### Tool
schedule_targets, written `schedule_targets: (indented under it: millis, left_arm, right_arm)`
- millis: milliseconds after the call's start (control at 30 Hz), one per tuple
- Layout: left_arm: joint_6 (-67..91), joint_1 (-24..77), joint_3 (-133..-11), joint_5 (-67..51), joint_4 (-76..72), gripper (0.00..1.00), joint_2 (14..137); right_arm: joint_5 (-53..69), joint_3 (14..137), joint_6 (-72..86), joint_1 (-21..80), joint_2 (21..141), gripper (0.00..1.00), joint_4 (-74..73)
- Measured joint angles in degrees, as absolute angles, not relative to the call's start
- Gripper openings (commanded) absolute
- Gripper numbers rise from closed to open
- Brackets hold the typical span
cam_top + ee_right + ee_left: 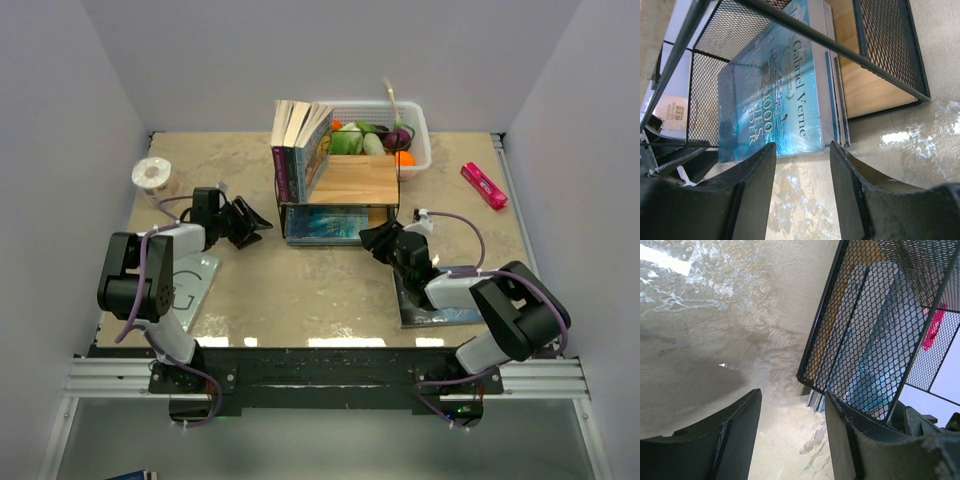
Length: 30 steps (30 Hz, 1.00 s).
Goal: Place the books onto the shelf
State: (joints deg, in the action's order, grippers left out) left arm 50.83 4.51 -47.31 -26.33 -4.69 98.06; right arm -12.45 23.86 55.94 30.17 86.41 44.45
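- Right wrist view puts the teal-blue book (pixel 785 100) flat on the lower level of the shelf (pixel 890 45), cover up, its near edge poking a little past the front; the right fingers (pixel 860 200) stand apart just short of that edge, grasping nothing, with bare tabletop (pixel 802 210) between them
- whether a second book lies under the teal one I cannot tell
- left fingers (pixel 735 440) are likewise spread and empty, low beside the shelf's mesh side wall
- top external view: the standing books (pixel 295 150) lean together at the left end of the upper board, cream pages fanned upward, one purple spine facing front
- two more books seem to wait on the tabletop, both flat and partly covered by the arms: a pale book (pixel 200 280) under the left arm and a dark book (pixel 445 315) under the right
- handling, as a guess: thin paperbacks, light, likely to bend if pinched at a loose corner; glossy covers look slippery; lying flat, they leave little room for a finger underneath
- best hold is probably across the spine side, the stiffest part, after tipping or sliding an edge free
- looks: the teal cover is shiny, with pale lettering
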Motion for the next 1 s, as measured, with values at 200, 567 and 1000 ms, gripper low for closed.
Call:
schedule_targets:
  millis: [200,567,1000]
  left_arm:
    - [51.5,4.5,-47.4,-26.3,-4.7,0.58,99.0]
    - [51.5,4.5,-47.4,-26.2,-4.7,0.58,99.9]
    - [51.5,4.5,-47.6,-26.4,-5.2,0.58,100.8]
  right_arm:
    - [-12.6,23.9,56.0,29.8,87.7,0.55,44.7]
    - [-12.1,25.2,56.1,29.1,93.4,0.55,47.3]
    - [-10.4,28.3,55.8,28.6,97.4,0.54,49.1]
